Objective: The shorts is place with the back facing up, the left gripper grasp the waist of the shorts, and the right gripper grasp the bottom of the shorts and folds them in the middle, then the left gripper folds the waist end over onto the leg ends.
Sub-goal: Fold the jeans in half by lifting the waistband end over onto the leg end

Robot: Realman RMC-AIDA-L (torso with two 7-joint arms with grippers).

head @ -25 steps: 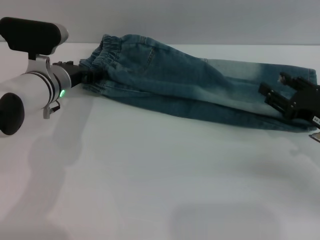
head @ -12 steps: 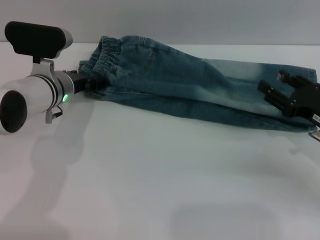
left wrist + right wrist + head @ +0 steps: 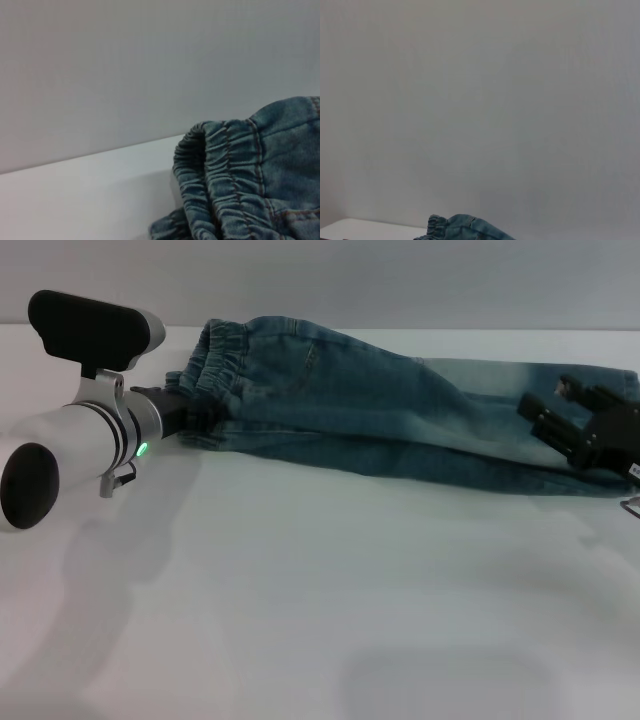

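Observation:
The faded blue denim shorts (image 3: 350, 400) lie folded lengthwise across the far part of the white table (image 3: 320, 590). Their puckered elastic waist (image 3: 215, 365) is at the left and the pale leg ends (image 3: 610, 375) at the right. My left gripper (image 3: 185, 410), on its silver arm with a green light, is closing on the waist, which is bunched and raised a little off the table. The left wrist view shows the gathered waistband (image 3: 225, 175) up close. My right gripper (image 3: 565, 415) rests over the leg ends with its black prongs spread apart. The waist (image 3: 455, 227) also shows far off in the right wrist view.
A plain grey wall runs behind the table's far edge. The white tabletop stretches bare in front of the shorts, with only shadows of my arms on it.
My left gripper has moved right and slightly down, pushing the waist with it. The right gripper has shifted only slightly at the leg ends.

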